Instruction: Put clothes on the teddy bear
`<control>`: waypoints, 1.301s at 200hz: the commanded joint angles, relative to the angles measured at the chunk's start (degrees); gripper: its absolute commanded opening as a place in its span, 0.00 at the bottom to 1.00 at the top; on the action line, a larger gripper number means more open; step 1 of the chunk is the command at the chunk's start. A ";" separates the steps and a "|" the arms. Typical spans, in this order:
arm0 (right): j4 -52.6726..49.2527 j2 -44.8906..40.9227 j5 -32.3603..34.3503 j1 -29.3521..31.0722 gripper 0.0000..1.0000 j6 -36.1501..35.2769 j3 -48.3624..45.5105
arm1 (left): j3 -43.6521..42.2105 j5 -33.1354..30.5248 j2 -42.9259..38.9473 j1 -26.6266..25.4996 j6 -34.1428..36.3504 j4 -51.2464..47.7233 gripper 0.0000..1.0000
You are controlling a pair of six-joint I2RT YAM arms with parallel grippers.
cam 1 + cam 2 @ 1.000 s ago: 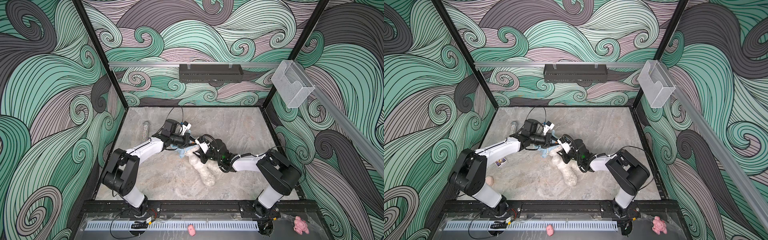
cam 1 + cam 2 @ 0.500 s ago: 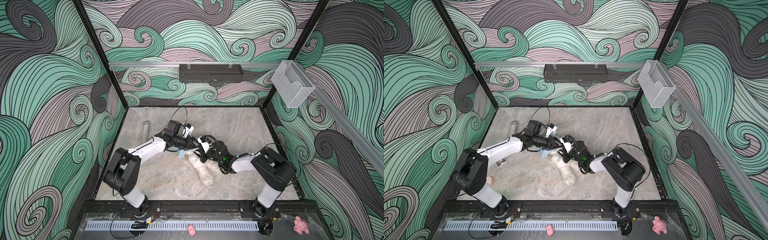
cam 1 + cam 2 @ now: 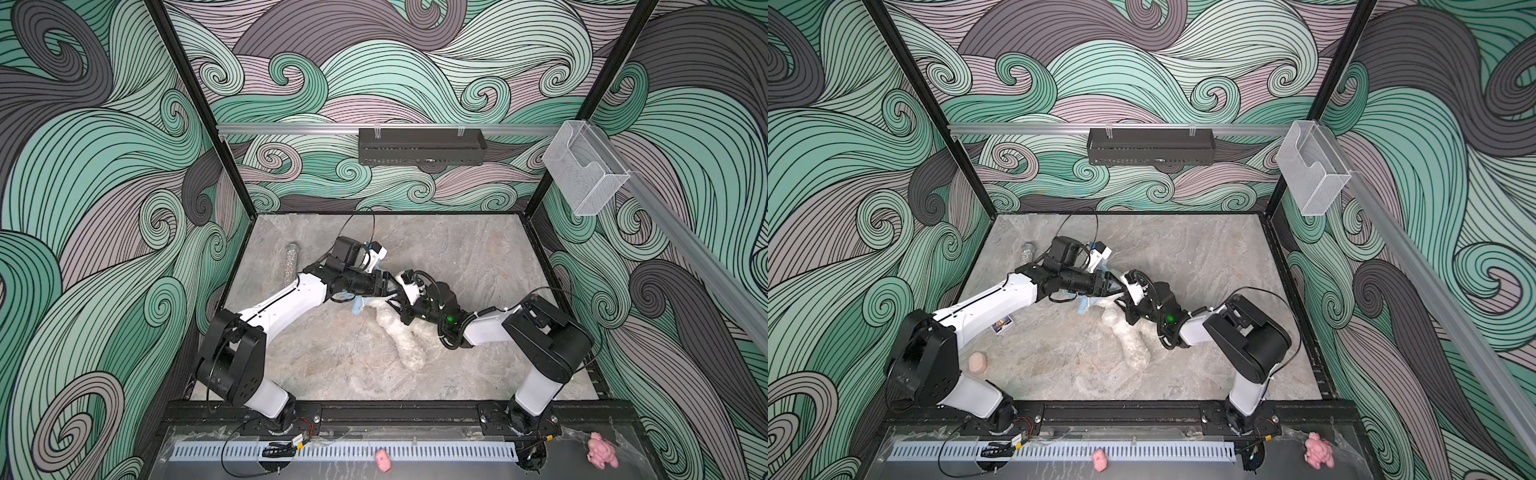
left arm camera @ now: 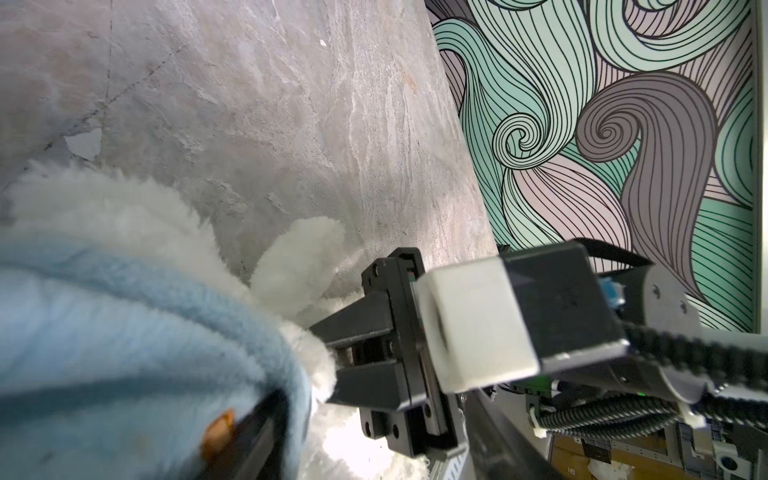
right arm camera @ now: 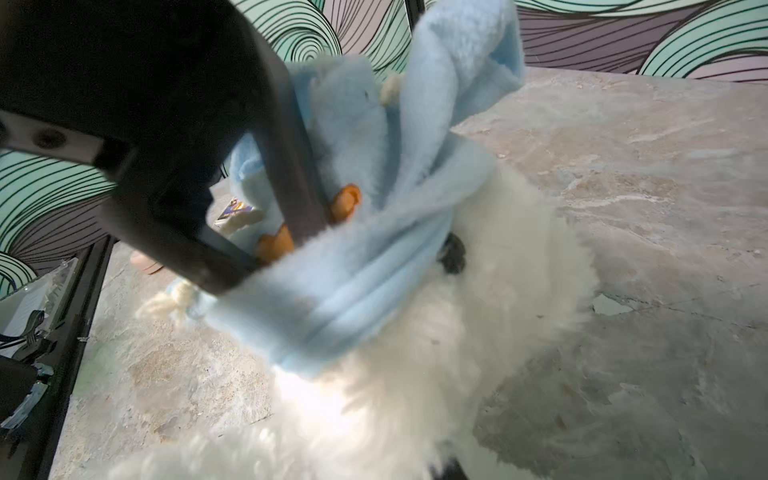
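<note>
Your left hand was clamped a second ago; it has now spread its jaws and stayed close to the right one. That frees the light blue garment, which sits bunched against the face of the teddy bear, and I judge the dressing barely begun, since the bear lies mid-desk between the arms with its body and legs bare. The left hand's spread fingers only touch cloth draped across them and grip nothing, while your right hand is all but closed, pinching a tuft of the bear's white fur at the garment's edge.
</note>
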 commanded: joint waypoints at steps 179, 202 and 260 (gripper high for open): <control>-10.58 -5.81 1.91 0.17 0.12 -3.72 -1.80 | 1.78 -18.96 1.01 2.03 4.15 -6.67 0.14; -20.82 -11.46 6.34 -0.66 0.12 -3.94 -1.39 | 1.40 -18.21 2.34 2.20 5.66 -5.84 0.01; -45.10 -22.88 19.87 -2.65 0.11 0.51 1.28 | 0.27 -11.90 4.57 3.07 7.38 -2.47 0.00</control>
